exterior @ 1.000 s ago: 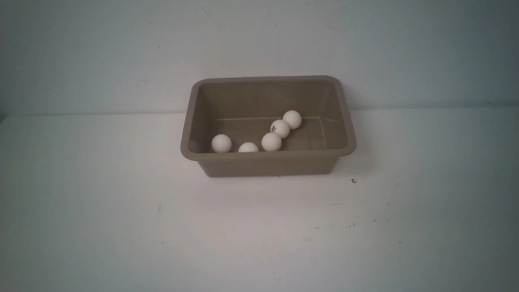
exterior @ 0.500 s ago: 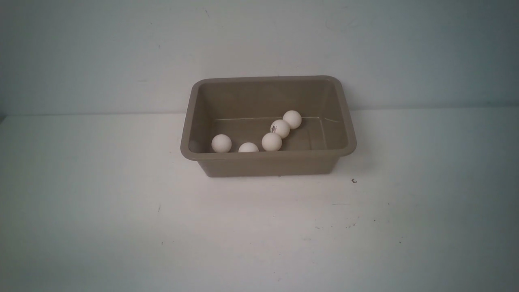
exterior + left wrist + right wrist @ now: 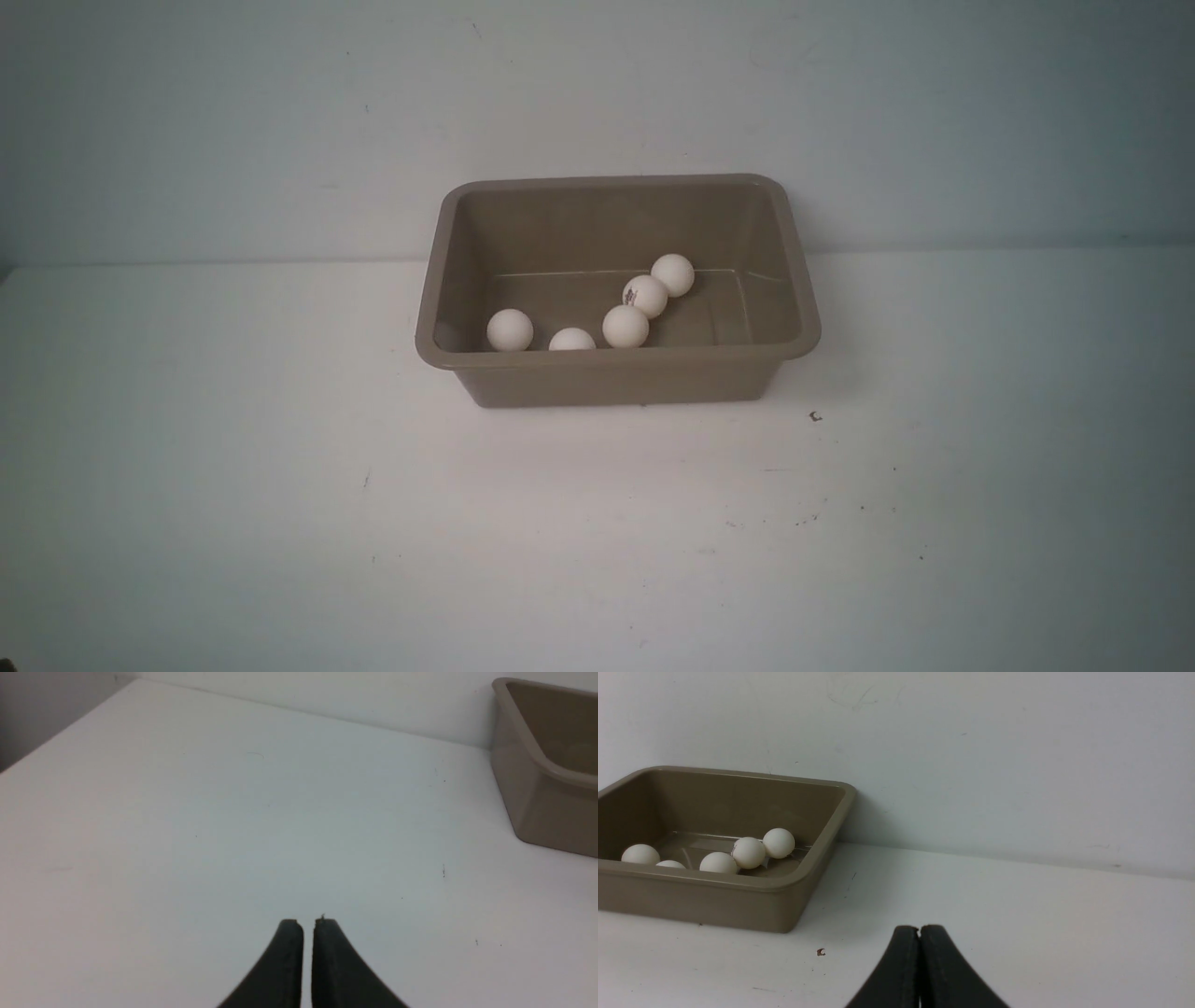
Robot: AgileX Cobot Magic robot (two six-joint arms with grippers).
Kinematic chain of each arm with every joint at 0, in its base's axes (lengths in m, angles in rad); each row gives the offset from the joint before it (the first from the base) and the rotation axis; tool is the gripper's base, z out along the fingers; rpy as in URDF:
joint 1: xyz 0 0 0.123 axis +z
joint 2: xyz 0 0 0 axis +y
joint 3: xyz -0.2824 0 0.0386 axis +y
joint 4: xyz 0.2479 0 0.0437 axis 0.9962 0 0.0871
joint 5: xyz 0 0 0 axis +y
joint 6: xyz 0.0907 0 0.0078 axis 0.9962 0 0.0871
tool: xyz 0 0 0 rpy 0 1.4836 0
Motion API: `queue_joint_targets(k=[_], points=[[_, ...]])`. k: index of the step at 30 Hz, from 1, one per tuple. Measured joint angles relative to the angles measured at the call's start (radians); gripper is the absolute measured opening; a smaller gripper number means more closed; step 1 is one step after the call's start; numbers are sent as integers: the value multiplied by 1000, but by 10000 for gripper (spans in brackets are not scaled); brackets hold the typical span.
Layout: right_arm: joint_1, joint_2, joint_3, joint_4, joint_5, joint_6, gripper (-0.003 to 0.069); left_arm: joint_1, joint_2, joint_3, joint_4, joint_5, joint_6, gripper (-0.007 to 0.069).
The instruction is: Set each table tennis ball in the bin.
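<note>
- While I look down my two wrist cameras, nearest to me are the tools: my left gripper (image 3: 308,921) has its dark jaws drawn together with only a hairline between the tips, holding nothing, above bare table.
- My right gripper (image 3: 919,928) has its jaws pressed tight together, also holding nothing, hanging over the table near the bin's right end but apart from it.
- Neither arm shows in the front view, so nothing of mine stands between that camera and the bin.
- Just past the right gripper I see a small dark speck (image 3: 821,952) on the table, close to the bin's near right corner; a few fainter scuffs and dots lie scattered nearer to me.
- Farther out, the table (image 3: 233,485) is a plain white matte surface, and I find no loose items on it.
- Next comes the bin (image 3: 616,378), a taupe-brown tub standing upright near the table's far edge, its long side toward me.
- All five table tennis balls (image 3: 625,326) lie on the bin's floor: two near the front wall toward the left, three touching in a slanted row toward the middle and back; the middle one of that row carries a small dark mark.
- Behind it all rises a pale, blank wall (image 3: 597,93), with the bin's far rim close against it.
</note>
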Motion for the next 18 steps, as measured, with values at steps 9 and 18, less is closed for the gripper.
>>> queue_joint_targets(k=[9, 18], points=[[0, 0, 0, 0, 0, 1, -18, 0, 0, 0, -5, 9, -20, 16], [0, 0, 0, 0, 4, 17, -18, 0, 0, 0, -6, 12, -20, 16]])
